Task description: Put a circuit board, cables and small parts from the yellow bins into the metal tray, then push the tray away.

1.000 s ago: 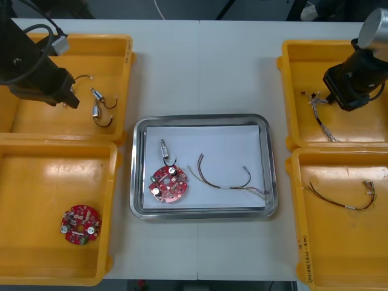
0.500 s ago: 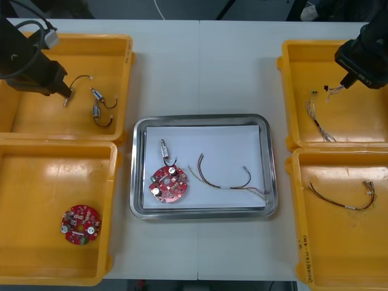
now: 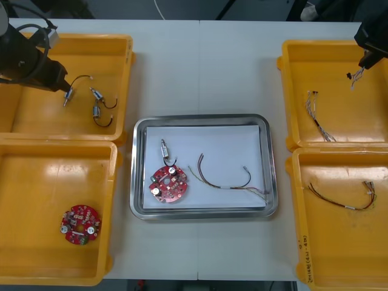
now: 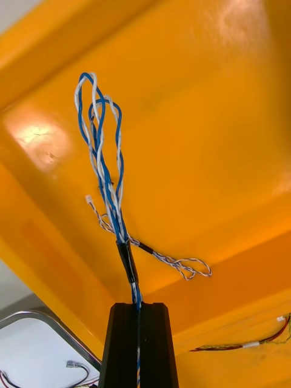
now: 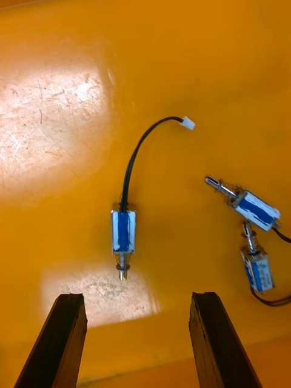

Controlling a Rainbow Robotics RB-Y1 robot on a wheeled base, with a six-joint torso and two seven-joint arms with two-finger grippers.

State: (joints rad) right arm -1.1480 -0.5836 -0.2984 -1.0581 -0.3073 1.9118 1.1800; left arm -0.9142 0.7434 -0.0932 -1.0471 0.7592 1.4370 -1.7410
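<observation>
gripping a twisted blue and white cable, the right claw is clamped on it above the far right yellow bin. left claw spread wide, 1 small metal part just ahead on the bin floor.

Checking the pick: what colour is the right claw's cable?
The cable is twisted blue and white; right wrist view shows it best.

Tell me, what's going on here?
Right gripper, jaws shut on a twisted blue and white cable, holds it above the far right yellow bin. Left gripper hangs open over a small metal part in the far left yellow bin. The metal tray already holds a red circuit board, a cable and another metal part.
</observation>
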